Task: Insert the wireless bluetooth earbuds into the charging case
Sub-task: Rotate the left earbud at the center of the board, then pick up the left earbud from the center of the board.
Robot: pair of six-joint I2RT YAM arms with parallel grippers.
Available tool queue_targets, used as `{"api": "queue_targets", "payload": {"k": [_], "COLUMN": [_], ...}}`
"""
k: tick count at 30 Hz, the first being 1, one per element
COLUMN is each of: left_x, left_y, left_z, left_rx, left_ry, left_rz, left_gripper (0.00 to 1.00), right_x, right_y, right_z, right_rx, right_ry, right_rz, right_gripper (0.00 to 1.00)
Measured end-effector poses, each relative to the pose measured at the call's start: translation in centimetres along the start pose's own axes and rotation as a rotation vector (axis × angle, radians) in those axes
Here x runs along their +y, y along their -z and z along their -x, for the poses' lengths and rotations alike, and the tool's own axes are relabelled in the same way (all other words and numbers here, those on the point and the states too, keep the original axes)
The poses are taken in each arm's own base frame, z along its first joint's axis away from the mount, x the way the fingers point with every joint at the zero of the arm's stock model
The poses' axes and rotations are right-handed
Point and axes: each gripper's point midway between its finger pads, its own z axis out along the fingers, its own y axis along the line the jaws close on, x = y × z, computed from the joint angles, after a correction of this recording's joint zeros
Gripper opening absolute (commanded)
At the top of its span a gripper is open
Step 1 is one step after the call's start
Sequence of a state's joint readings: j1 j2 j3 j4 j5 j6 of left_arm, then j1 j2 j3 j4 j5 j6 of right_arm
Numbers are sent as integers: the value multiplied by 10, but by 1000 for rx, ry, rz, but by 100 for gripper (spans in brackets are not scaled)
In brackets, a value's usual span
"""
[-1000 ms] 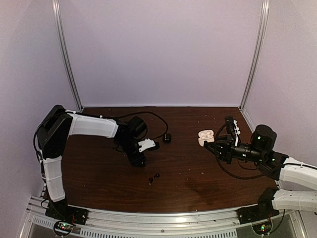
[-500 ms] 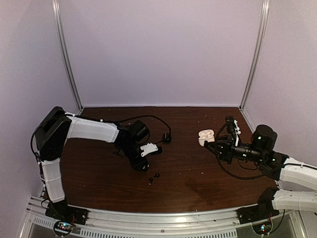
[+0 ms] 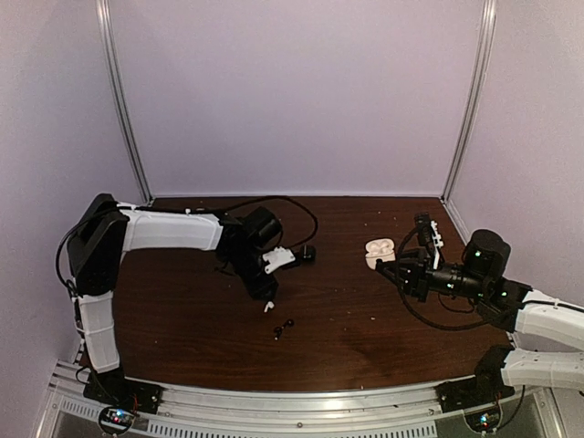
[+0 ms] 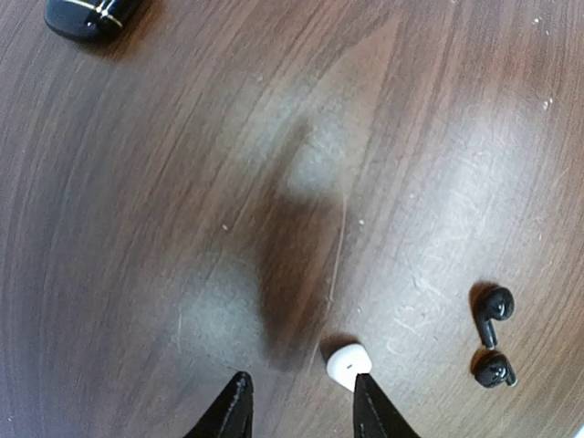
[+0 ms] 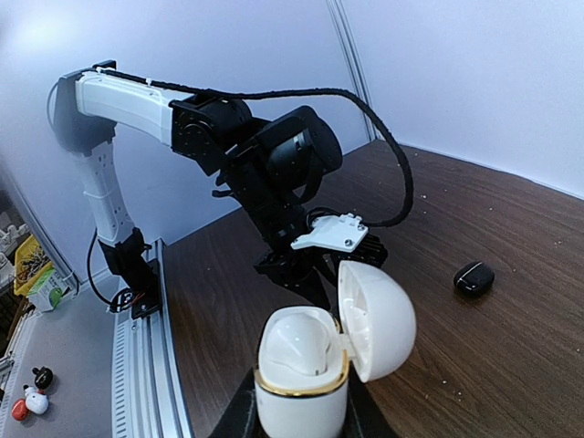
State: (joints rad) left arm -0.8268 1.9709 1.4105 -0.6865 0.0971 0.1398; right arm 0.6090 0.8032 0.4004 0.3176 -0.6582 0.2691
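My left gripper (image 3: 265, 294) points down at the table's middle, jaws apart with nothing between them. A white earbud (image 4: 349, 363) lies just off the tip of its right finger (image 4: 370, 411); from above the earbud (image 3: 267, 307) shows under the fingertips. Two black earbuds (image 4: 493, 338) lie a little to the right of it, seen from above as a dark pair (image 3: 284, 328). My right gripper (image 5: 301, 415) is shut on the white charging case (image 5: 306, 365), upright with its lid hinged open. It holds the case (image 3: 379, 251) off the table at the right.
A small closed black case (image 3: 308, 254) lies behind the left gripper, also at the top left of the left wrist view (image 4: 91, 14). The left arm's cable (image 3: 292, 217) loops above it. A metal rail (image 3: 301, 401) runs along the near edge.
The left gripper has shifted right and lifted slightly, and its jaws closed a little, then eased. The white earbud now shows below its tips. The right arm has not moved.
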Motion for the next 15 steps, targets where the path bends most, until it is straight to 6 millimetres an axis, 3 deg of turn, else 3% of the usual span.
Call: {"api": "queue_targets", "payload": {"k": [9,15], "left_x": [-11,-15], "left_y": [-20,-26], "left_z": [-7,-8], "left_rx": [74,101], "left_ry": [-1,13], "left_rz": [-32,-40], "left_gripper": [39,31], "right_x": [0,0], "right_y": [0,0], "right_z": [0,0], "right_rx": [1,0], "right_ry": [0,0], "right_rz": [-1,0], "right_gripper": [0,0]}}
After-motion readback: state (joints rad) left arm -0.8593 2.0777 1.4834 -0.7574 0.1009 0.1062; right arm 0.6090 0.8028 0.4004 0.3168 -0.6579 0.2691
